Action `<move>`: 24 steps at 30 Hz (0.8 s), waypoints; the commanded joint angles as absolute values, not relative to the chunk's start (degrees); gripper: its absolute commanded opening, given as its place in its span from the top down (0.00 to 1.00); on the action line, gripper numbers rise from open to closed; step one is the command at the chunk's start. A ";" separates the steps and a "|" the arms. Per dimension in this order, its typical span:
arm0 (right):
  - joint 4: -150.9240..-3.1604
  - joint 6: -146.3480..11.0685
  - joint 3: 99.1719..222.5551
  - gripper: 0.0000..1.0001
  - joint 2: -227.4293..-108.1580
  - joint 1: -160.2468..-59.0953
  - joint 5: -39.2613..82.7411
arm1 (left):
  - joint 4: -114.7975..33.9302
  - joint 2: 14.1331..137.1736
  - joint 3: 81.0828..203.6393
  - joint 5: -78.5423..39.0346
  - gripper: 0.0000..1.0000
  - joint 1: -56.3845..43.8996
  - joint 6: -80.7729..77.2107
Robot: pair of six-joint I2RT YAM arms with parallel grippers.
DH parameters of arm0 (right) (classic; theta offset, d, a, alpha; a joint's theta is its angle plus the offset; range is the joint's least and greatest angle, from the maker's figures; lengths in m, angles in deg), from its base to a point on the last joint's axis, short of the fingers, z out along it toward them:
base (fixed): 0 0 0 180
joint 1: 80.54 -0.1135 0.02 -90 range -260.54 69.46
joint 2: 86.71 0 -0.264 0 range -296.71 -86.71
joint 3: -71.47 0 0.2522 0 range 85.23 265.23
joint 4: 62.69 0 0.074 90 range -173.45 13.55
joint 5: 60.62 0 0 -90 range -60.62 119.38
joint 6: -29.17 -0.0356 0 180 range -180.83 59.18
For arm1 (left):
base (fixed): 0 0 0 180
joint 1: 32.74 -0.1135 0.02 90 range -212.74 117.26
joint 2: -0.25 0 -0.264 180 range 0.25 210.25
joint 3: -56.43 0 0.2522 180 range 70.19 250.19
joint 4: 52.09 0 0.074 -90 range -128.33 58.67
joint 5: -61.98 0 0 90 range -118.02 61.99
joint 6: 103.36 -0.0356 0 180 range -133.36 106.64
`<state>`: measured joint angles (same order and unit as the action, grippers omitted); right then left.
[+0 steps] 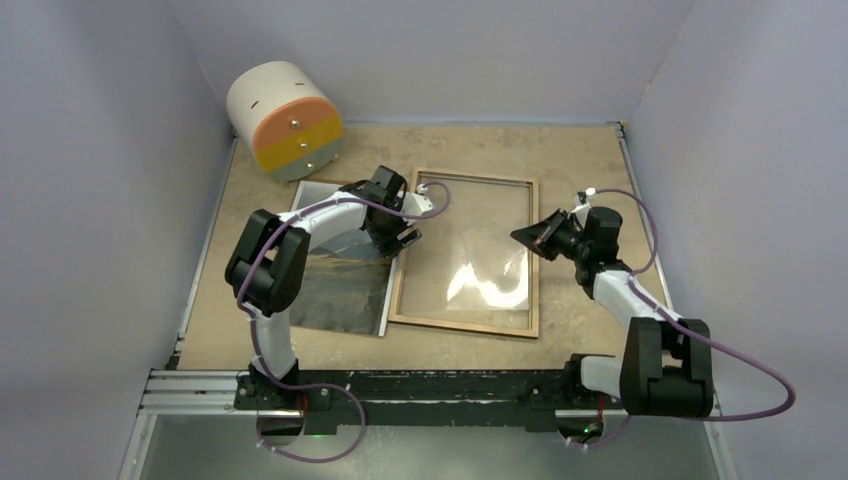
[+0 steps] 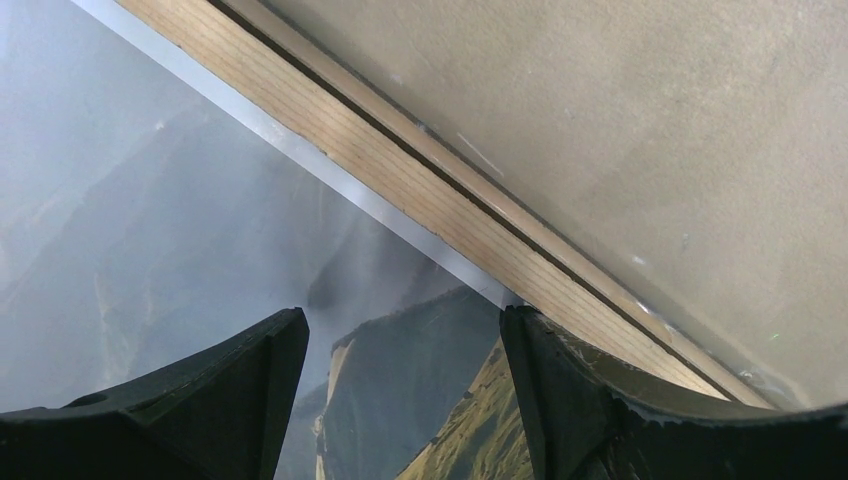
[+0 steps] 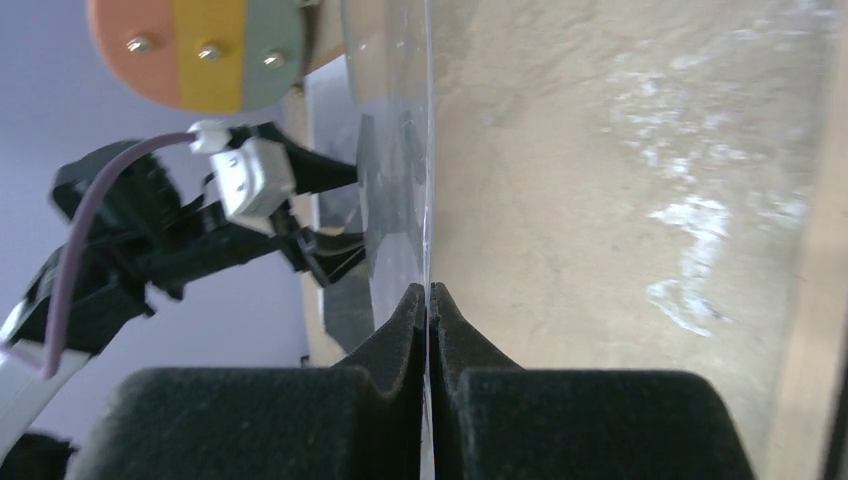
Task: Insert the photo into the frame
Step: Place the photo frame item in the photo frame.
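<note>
The frame lies flat mid-table with its light wood rim up. The photo, a dark landscape print, lies flat just left of it. My left gripper hangs open over the photo's right edge, beside the frame's left rim. In the left wrist view its gripper straddles the photo, with the right finger by the wooden rim. My right gripper is shut on the frame's thin clear pane, which the right wrist view shows edge-on between the pads of the gripper.
A white drum with an orange, yellow and green face lies on its side at the back left, and the drum also shows in the right wrist view. Walls close in the table on three sides. A metal rail runs along the near edge.
</note>
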<state>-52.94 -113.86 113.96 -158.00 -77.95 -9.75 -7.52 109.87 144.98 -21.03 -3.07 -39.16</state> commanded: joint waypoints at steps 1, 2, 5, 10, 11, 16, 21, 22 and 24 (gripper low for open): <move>-66.11 -106.33 116.59 1.00 -158.11 -78.78 -2.51 | -8.68 109.42 146.01 -19.77 0.24 -2.62 -40.06; -66.20 -105.64 117.12 1.00 -159.11 -78.73 -2.70 | -8.43 109.61 146.30 -19.68 0.25 -2.66 -40.08; -68.29 -103.68 117.79 1.00 -159.61 -78.77 -2.31 | -8.28 109.72 146.65 -19.84 0.25 -2.69 -40.21; -67.09 -102.98 117.37 1.00 -159.19 -78.75 -1.48 | -8.53 109.75 146.31 -19.97 0.25 -2.64 -40.60; -66.67 -102.77 117.55 1.00 -159.60 -78.77 -1.45 | -8.51 109.90 146.31 -20.01 0.25 -2.61 -40.68; -60.46 -104.22 116.32 1.00 -159.75 -78.78 -5.66 | -8.80 110.11 145.96 -20.27 0.25 -2.60 -40.67; -55.65 -104.52 114.81 1.00 -156.07 -78.76 -7.44 | -8.80 110.24 145.85 -20.36 0.25 -2.60 -40.92; -54.93 -104.60 114.49 1.00 -155.72 -78.74 -7.56 | -8.78 110.40 145.94 -20.49 0.25 -2.60 -40.98; -54.04 -104.83 114.01 1.00 -155.53 -78.77 -8.03 | -8.77 110.54 146.04 -20.63 0.25 -2.64 -41.04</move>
<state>-59.37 -104.75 114.88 -157.56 -78.09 -4.46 -7.41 109.87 144.98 -22.10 -3.14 -40.21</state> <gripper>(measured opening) 0.004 0.757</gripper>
